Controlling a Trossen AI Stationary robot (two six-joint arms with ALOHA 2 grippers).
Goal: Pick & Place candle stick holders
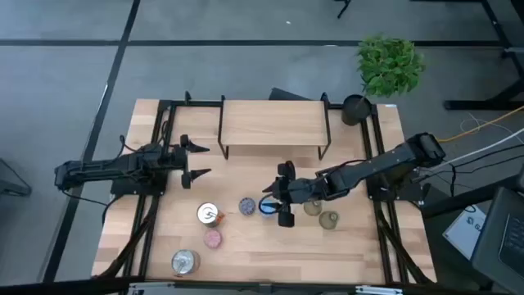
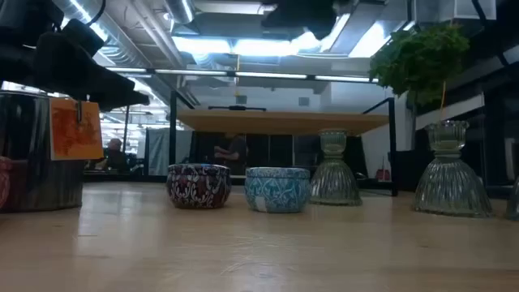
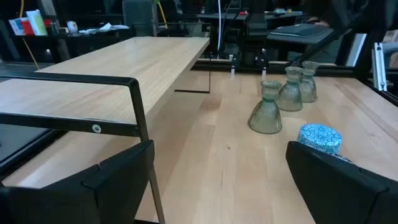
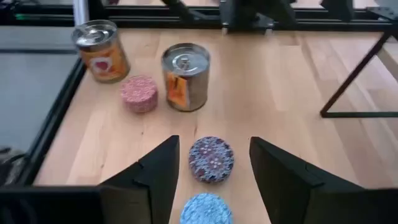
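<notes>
Fingers [image 4: 155, 177] of the right gripper [image 1: 282, 195] stand parted, grasping nothing, over the blue holder [image 1: 268, 206], with the purple-speckled holder [image 1: 246, 205] just left. Green glass holders [image 1: 329, 219] stand to the right; pink holder [image 1: 213, 238] and two silvery tin cans sit farther left. Left gripper [image 1: 196, 161], released, waits beside the wooden shelf [image 1: 273, 123].

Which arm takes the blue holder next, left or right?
Right, probably. The right gripper hangs directly over the blue holder, jaws open with the purple-speckled holder just ahead between them. The left gripper sits open by the wooden shelf, well away.
</notes>
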